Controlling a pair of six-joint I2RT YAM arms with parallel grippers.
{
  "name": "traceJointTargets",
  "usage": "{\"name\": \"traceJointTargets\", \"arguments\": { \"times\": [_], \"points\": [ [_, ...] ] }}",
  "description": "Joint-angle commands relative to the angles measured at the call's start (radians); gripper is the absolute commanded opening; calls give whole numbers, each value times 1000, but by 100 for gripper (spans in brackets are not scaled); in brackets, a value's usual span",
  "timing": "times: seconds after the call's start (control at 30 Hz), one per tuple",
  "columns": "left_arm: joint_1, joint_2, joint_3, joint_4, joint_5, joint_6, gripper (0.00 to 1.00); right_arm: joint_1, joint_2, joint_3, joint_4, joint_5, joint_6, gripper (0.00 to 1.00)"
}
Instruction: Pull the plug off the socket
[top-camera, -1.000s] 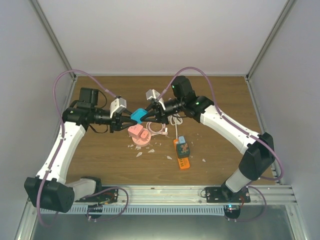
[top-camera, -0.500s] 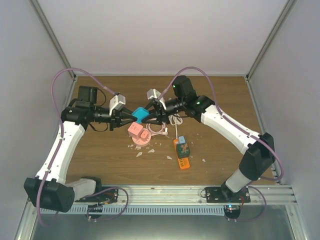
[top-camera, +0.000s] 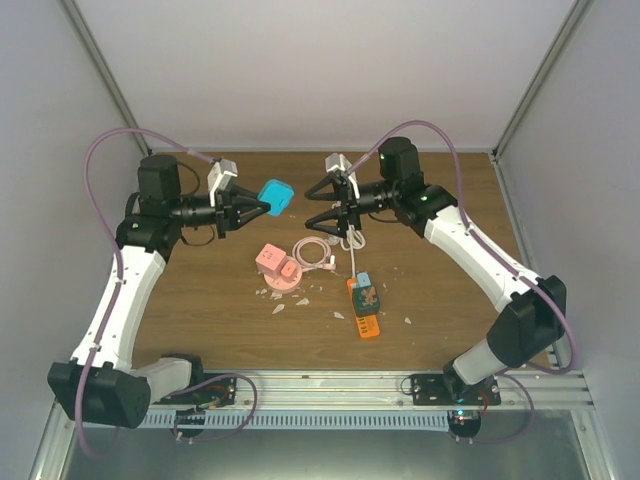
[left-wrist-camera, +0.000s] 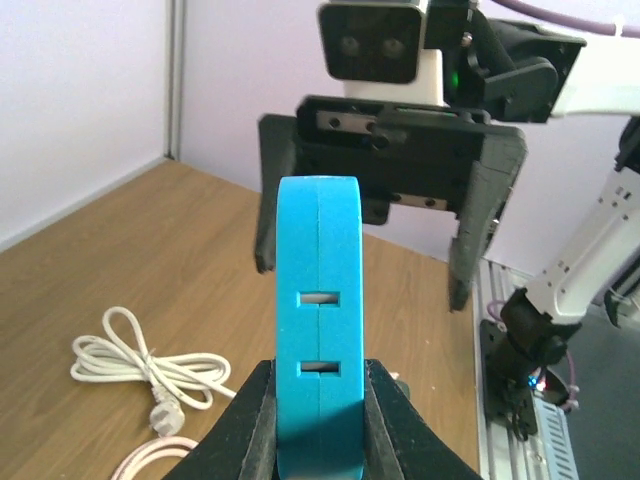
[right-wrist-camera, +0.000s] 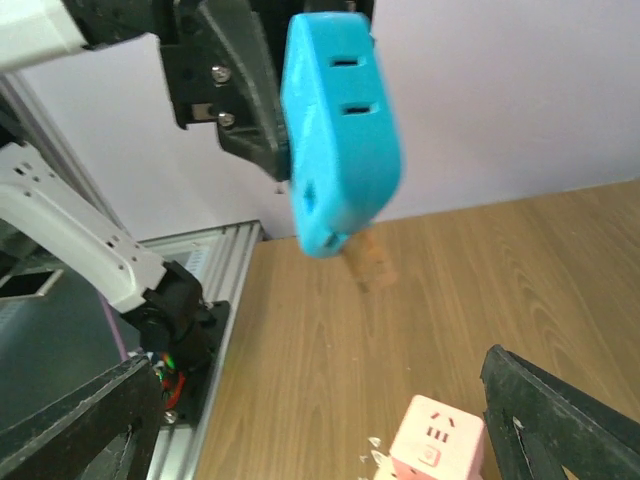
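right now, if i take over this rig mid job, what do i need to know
The left gripper is shut on the blue socket block, held up off the table.
The right gripper is open and empty, facing the block with a gap between them.
On the table: pink socket cube, pink cable, white cable, orange power strip with a teal plug sitting on its far end.
Done: the blue block's two visible slots are empty, with no plug showing in it.
Left: if the teal plug is also a target, it is not pulled yet.
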Motion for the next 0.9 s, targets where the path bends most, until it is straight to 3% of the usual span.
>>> {"name": "traceJointTargets", "arguments": {
  "times": [0.0, 0.2, 0.53, 0.87],
  "points": [
    [-4, -18, -3, 202, -47, -156, 0, 1, -13, 2, 85, -110, 94, 88],
    [-55, -12, 3, 218, -77, -158, 0, 9, 17, 33, 151, -153, 167, 88],
    [-72, 2, 7, 232, -92, -159, 0, 41, 38, 70, 163, -150, 153, 80],
    [-64, -13, 3, 215, -102, -152, 0, 39, 43, 62, 110, -115, 121, 80]
  ]
}}
